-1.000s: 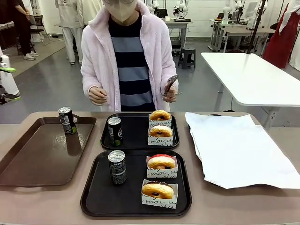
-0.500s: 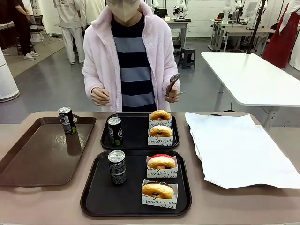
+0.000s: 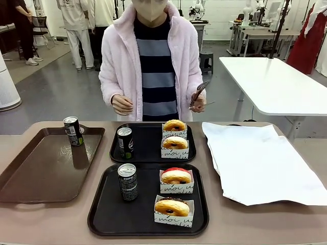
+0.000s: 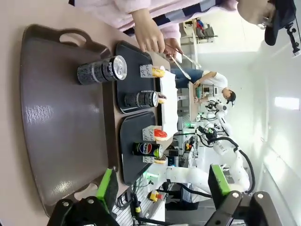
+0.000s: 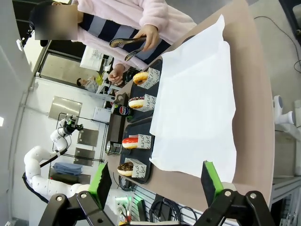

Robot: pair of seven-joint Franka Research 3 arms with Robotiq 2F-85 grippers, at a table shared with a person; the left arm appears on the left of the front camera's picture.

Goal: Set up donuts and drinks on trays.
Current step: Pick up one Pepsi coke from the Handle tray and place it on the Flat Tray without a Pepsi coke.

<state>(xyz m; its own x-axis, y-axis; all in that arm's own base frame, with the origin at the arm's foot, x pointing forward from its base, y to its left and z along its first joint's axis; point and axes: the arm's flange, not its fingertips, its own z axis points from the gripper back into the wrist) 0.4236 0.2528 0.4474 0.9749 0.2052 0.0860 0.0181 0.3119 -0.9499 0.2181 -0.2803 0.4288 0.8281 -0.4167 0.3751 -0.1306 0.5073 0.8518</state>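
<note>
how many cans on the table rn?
3. One can stands at the far end of the brown tray, one on the far black tray, one on the near black tray. None looks hidden.

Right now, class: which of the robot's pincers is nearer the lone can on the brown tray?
The left. The left pincer looks along the brown tray toward that can. The right pincer sits by the white paper, near side.
</note>
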